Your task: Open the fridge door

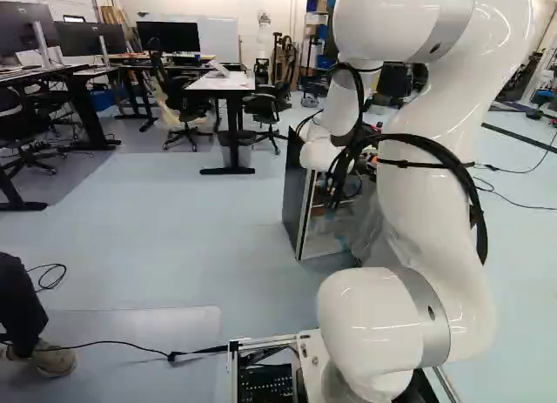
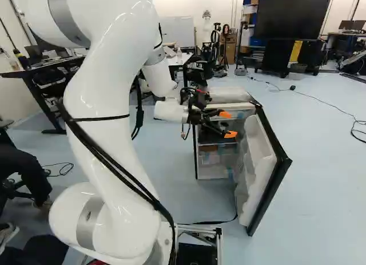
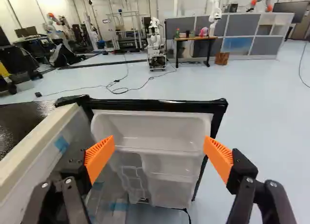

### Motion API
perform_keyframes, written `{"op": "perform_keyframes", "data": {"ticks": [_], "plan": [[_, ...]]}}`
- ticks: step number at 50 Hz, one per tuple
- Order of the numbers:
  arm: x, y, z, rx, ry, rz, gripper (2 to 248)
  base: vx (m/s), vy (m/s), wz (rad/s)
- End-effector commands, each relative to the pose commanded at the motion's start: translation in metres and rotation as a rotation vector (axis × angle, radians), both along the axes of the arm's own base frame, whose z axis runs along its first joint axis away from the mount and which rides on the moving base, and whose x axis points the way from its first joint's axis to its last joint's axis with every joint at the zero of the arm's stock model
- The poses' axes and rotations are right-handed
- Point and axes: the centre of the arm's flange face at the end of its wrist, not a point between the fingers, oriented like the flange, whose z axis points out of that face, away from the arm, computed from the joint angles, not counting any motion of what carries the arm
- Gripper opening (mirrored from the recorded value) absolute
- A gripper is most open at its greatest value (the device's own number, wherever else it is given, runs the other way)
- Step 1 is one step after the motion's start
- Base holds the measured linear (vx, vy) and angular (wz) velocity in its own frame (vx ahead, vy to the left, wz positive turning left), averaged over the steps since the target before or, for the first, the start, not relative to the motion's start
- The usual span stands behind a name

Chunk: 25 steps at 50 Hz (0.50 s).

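Well, left of centre in the right base view rises the white arm (image 2: pixel 108 105); mid-frame, the gripper (image 2: pixel 227 124) holds its fingers apart near the fridge (image 2: pixel 230 95); right of centre, the fridge door (image 2: pixel 258 156) stands ajar.

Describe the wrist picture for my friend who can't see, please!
A black gripper with orange pads is open, facing the white bins inside the open door of a mini fridge. Far beyond the door stands another robot.
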Motion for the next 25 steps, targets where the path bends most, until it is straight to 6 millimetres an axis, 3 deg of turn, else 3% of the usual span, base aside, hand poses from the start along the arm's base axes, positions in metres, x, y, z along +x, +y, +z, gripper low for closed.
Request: {"op": "perform_keyframes", "data": {"ticks": [25], "plan": [[-0.016,0.012,0.016,-0.011,-0.029,0.237,247,0.000,0.000,0.000]]}}
